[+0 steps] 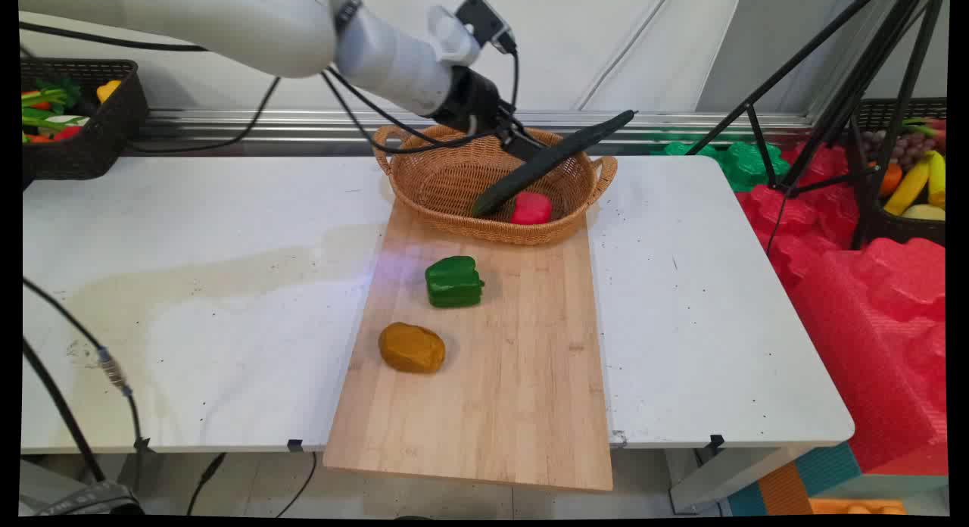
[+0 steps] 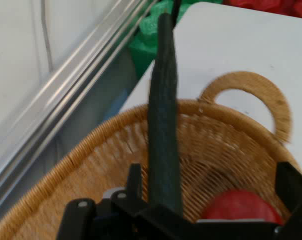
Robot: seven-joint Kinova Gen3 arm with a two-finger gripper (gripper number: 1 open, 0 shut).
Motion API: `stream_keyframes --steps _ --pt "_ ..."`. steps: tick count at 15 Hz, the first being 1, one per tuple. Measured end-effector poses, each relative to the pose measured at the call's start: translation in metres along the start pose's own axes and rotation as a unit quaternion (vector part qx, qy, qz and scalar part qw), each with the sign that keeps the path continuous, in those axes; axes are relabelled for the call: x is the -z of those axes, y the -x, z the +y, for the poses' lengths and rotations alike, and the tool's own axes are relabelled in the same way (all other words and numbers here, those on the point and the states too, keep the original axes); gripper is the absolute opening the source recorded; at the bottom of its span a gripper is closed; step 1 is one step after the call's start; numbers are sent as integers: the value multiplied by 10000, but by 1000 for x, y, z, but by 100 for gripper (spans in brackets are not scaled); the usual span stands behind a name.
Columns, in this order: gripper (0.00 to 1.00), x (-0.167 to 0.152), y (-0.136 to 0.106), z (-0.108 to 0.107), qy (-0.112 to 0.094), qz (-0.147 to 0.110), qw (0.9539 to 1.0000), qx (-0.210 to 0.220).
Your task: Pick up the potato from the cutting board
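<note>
One wicker basket, one cucumber, one red pepper, one green pepper, one potato, one board.

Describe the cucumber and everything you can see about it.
The cucumber is long, slim and dark green, with a dull, finely bumpy skin. It lies tilted across the woven basket: its lower end dips inside next to the red pepper, and its upper end sticks out past the far rim toward the wall. The gripper is at its middle, open, with a small gap between the nearest finger and its side in the hand view. It rests on the basket's rim.
</note>
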Motion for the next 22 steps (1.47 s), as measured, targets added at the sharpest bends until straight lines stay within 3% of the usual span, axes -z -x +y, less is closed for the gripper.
stream_keyframes --steps 6,11,16,22 --pt "100 66 18 27 355 -335 9987 -110" --pt "100 108 44 53 766 -764 9928 -517" --pt "100 133 71 71 1085 -1175 9823 -973" --pt "100 146 101 90 1368 -1641 9654 -1498"
